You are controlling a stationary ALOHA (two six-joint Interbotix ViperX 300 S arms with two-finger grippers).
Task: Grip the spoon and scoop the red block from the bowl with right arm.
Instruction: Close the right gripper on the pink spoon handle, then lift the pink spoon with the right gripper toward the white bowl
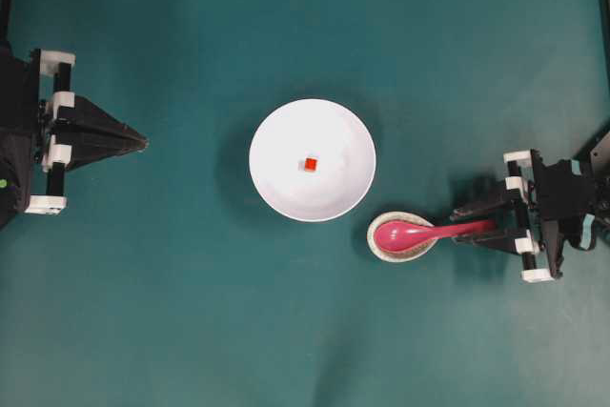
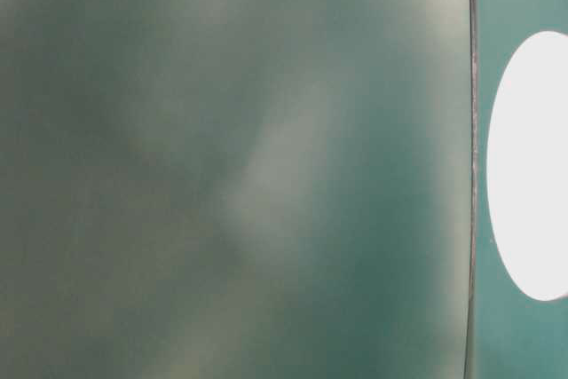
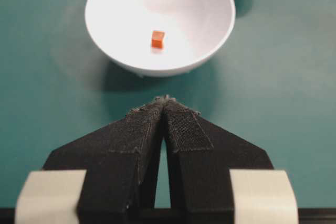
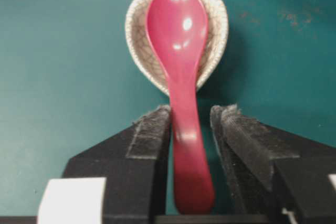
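My right claw point(image 4: 191, 124) sits around the pink spoon's point(image 4: 181, 66) handle, one finger touching, one apart. My left claw point(image 3: 165, 103) is squeezed together. The red block point(image 1: 310, 164) lies in the white bowl point(image 1: 276, 135).

Magenta-pink spoon point(image 4: 181, 77), crackled grey-beige dish point(image 4: 137, 35), white bowl point(image 1: 276, 173), red-orange block point(image 1: 310, 164), teal table point(image 1: 172, 312)

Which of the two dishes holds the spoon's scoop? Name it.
The small speckled dish beside the right gripper, cradling the pink spoon. The large white bowl holds only the red block.
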